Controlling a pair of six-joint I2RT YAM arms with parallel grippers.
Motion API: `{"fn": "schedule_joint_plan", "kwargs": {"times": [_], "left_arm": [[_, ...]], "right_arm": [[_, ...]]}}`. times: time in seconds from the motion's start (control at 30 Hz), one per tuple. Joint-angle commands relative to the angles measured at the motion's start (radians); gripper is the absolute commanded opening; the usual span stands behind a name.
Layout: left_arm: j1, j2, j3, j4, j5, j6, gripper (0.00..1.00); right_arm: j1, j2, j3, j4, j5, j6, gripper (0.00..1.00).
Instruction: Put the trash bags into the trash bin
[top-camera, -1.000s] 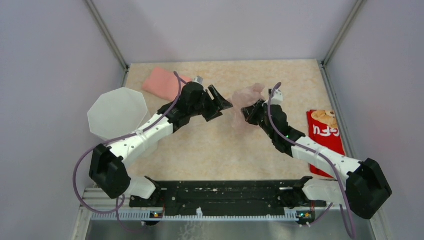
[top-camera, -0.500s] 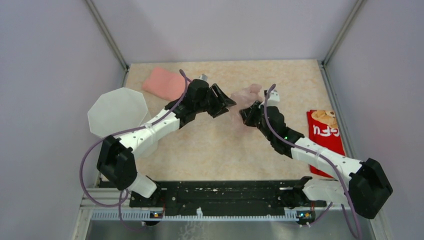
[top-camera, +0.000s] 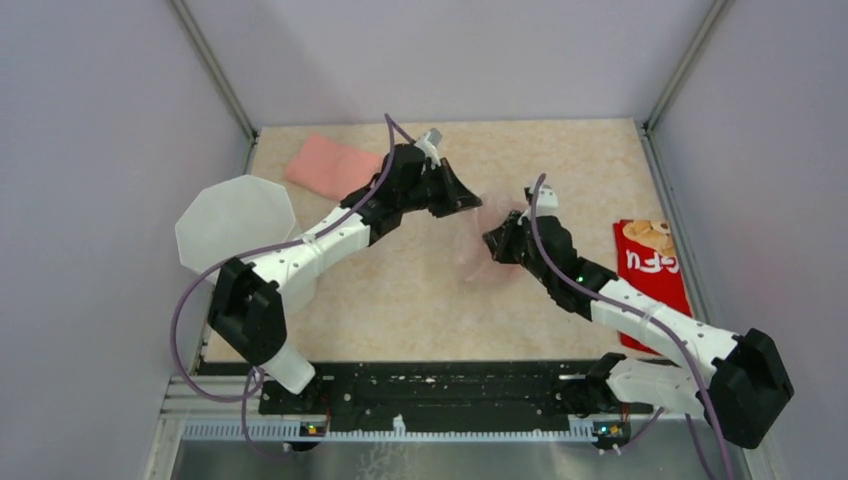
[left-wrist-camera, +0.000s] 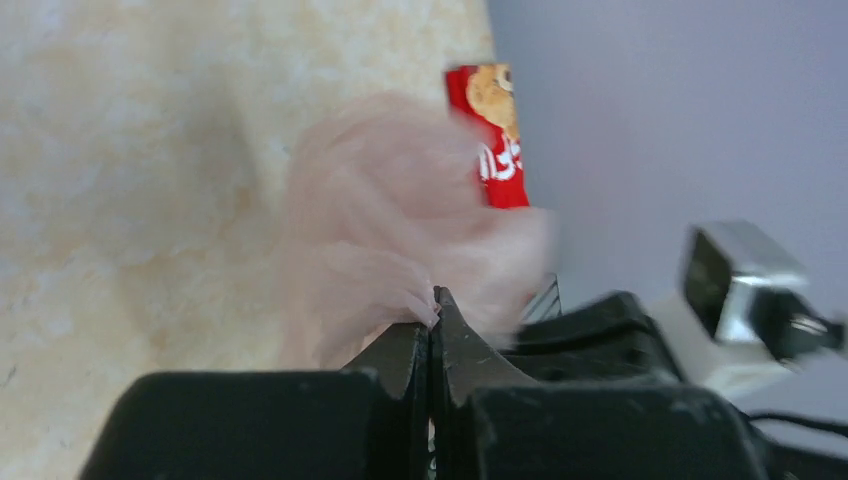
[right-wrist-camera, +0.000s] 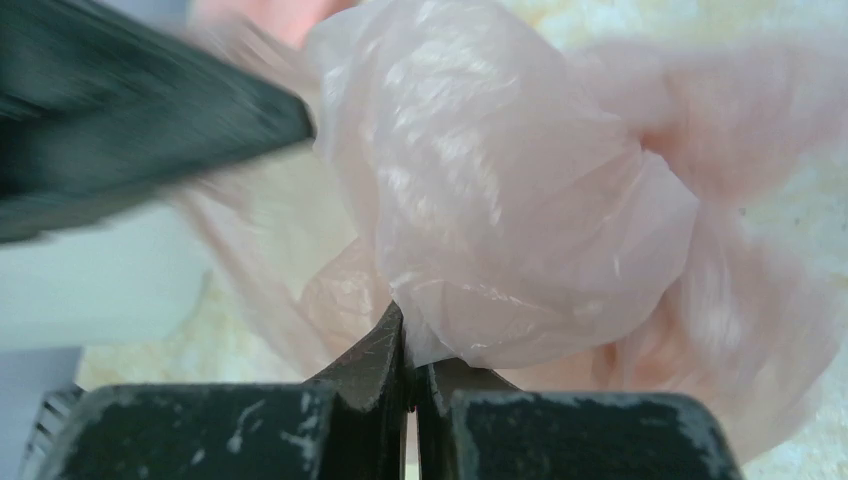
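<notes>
The trash bag, a thin crinkly pale pink film, hangs above the middle of the table between my two grippers. My left gripper is shut on its far upper edge; in the left wrist view the film gathers into the closed tips of the left gripper. My right gripper is shut on the bag's near side; in the right wrist view a bunched fold rises from the closed tips of the right gripper. The white faceted trash bin stands at the table's left edge, beside the left arm.
A folded salmon-pink cloth lies at the back left. A red packet with white lettering lies by the right wall, under the right arm, and the red packet shows behind the bag. Grey walls close three sides.
My left gripper moved right and away from me to the bag, then shut on it. The right gripper, still holding the bag, shifted slightly toward me, and the film now stretches between both.
</notes>
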Motion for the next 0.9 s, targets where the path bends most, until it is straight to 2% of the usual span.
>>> {"fn": "schedule_joint_plan", "kwargs": {"times": [0.0,0.13,0.23,0.37,0.5,0.73,0.87], "left_arm": [[-0.017,-0.041,0.037,0.146,0.174,0.205,0.0],[-0.029,-0.121,-0.078,0.296,0.262,0.237,0.0],[-0.03,-0.165,-0.147,0.335,0.284,0.247,0.0],[-0.029,-0.197,-0.21,0.24,0.204,0.303,0.0],[-0.021,-0.217,-0.258,0.147,0.11,0.328,0.0],[-0.021,-0.223,-0.301,0.079,0.08,0.363,0.0],[-0.02,-0.211,-0.303,0.081,0.072,0.367,0.0]], "right_arm": [[0.011,0.079,0.027,-0.139,-0.074,-0.027,0.0],[0.009,0.198,0.027,-0.178,-0.095,0.006,0.0],[0.009,0.268,0.046,-0.181,-0.121,0.018,0.0],[0.011,0.27,0.06,-0.167,-0.135,0.019,0.0],[0.01,0.231,0.108,-0.228,-0.106,0.002,0.0],[0.011,0.14,0.247,-0.431,0.022,-0.087,0.0],[0.042,0.18,0.287,-0.512,0.037,-0.113,0.0]]}}
